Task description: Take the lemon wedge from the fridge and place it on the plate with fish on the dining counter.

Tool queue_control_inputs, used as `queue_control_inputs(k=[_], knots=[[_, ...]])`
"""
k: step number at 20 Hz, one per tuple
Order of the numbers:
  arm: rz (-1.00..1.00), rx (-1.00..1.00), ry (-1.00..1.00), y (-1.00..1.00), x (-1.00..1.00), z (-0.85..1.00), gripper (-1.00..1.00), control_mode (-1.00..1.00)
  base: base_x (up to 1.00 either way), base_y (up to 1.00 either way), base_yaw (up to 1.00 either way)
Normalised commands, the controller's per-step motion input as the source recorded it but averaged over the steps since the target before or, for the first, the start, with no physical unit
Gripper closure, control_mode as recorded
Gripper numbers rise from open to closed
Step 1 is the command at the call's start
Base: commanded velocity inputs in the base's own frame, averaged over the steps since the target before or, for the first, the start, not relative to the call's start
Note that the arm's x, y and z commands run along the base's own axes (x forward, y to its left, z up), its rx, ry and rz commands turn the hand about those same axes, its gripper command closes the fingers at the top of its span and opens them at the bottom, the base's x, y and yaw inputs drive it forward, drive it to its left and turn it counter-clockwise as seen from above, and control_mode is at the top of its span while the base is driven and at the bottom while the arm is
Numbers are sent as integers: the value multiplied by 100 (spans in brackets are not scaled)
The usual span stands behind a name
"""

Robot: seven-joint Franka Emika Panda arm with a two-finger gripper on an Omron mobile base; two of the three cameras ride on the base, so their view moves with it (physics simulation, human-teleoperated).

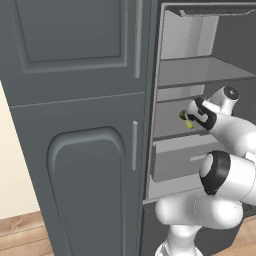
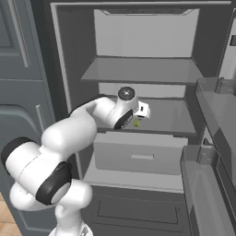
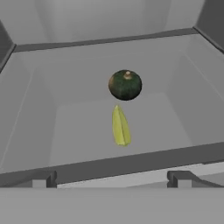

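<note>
Fridge [image 2: 69, 55] open, arm reaching onto middle shelf. Pincer [image 3: 111, 178] wide, nothing between tips. Wedge [image 3: 120, 127] at centre of hand view, lying on shelf, just short of green lump [image 3: 125, 85], apart from it.

Risks, my read: sliver thin and flat, so fingers may close above it or pinch it sideways off shelf; overshoot would nudge lump. I'd keep descent centred.

No brands, labels or writing readable anywhere.

Lemon wedge [image 3: 120, 127] on shelf [image 3: 74, 131], just before dark green lump [image 3: 125, 85]
</note>
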Motion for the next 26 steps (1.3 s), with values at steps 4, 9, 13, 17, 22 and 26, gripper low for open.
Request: queue_control_inputs(k=[4,9,13,17,22,26], knots=[[3,-1,3,-6,4,-15,-100,-100,0,0,0],[0,0,15,-2,25,0,-100,-100,0,0,0],[0,0,7,-29,11,0,-100,-100,0,0,0],[2,0,-1,-35,4,-1,-100,-100,0,0,0],[5,0,-9,-5,4,-20,-100,-100,0,0,0],[1,0,-6,0,21,-27,-100,-100,0,0,0]])
